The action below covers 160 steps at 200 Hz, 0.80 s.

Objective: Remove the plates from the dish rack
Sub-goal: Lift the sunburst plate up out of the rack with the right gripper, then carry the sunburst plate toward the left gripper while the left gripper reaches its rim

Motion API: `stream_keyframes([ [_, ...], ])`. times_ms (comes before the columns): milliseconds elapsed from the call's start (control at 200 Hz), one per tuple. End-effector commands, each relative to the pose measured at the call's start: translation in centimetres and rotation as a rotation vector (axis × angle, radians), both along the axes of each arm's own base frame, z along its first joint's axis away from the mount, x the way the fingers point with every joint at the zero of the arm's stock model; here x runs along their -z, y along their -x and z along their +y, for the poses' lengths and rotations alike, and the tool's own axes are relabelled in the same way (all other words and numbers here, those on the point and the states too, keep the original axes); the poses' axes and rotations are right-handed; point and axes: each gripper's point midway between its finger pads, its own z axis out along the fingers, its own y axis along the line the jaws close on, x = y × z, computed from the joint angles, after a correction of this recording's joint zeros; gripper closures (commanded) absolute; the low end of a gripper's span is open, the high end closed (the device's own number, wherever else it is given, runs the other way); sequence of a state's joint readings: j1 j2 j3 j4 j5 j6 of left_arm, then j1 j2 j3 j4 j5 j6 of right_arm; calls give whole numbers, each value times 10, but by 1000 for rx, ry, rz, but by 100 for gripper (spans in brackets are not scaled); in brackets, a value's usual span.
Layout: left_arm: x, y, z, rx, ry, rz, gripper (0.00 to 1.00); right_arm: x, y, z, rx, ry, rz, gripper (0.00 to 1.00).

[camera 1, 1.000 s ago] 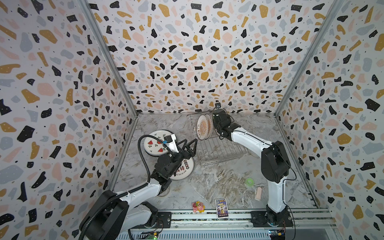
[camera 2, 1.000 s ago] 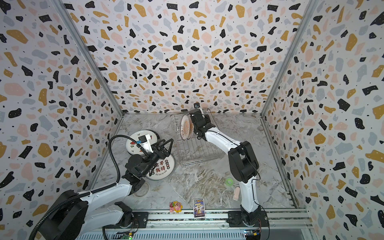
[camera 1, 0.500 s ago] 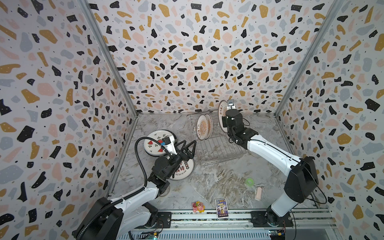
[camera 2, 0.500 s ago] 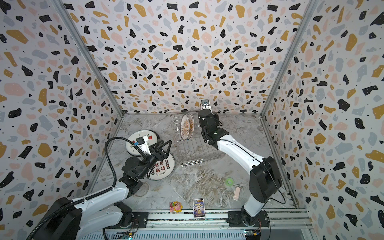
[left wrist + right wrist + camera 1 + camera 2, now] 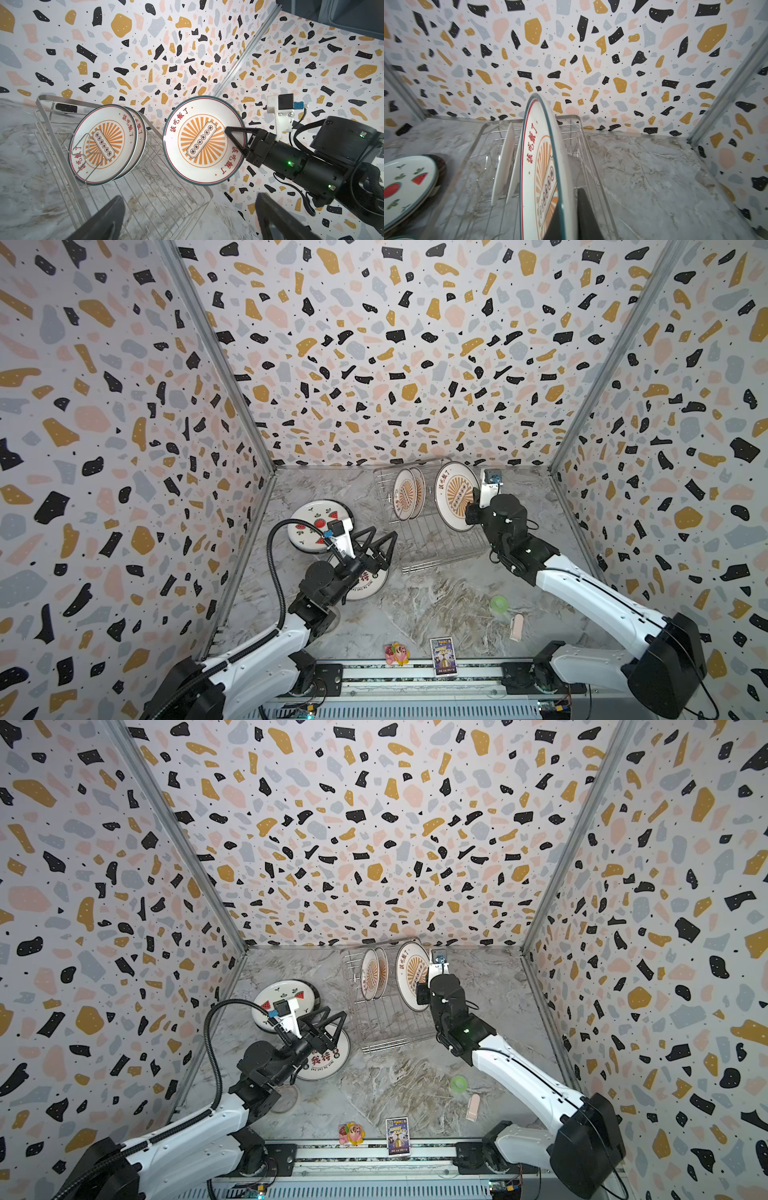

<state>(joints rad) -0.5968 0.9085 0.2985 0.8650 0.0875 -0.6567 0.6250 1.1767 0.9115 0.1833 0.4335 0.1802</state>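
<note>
Orange sunburst plate (image 5: 199,141) inside right tool (image 5: 236,138)

dish rack (image 5: 436,545) near half: free | far end: two upright plates (image 5: 405,494) block

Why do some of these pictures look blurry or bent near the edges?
Right wrist view: the held plate sits so near the lens that its lower part blurs. Left wrist view: the racked plates sharp, the left gripper dark and soft. Both top views: even light, walls splay outward.
</note>
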Motion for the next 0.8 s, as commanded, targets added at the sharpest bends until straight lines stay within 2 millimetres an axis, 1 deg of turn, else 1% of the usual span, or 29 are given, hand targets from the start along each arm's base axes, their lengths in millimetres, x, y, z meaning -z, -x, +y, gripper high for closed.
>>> stream_keyframes([
  [0, 4, 5, 6, -23, -38, -28, 0, -43, 21, 6, -134, -192, -126, 100],
  [185, 13, 13, -1, 30, -51, -31, 0, -41, 51, 11, -347, -320, -138, 100],
  [325, 15, 24, -9, 103, -46, -58, 0, -37, 71, 20, -489, -385, -135, 100],
  [516, 13, 39, -13, 155, -20, -95, 0, -26, 89, 35, -631, -426, -121, 100],
  [676, 17, 43, -16, 169, -24, -92, 0, -24, 103, 45, -728, -445, -130, 100],
  [796, 19, 46, -23, 184, -29, -82, 2, -22, 108, 51, -780, -455, -128, 100],
])
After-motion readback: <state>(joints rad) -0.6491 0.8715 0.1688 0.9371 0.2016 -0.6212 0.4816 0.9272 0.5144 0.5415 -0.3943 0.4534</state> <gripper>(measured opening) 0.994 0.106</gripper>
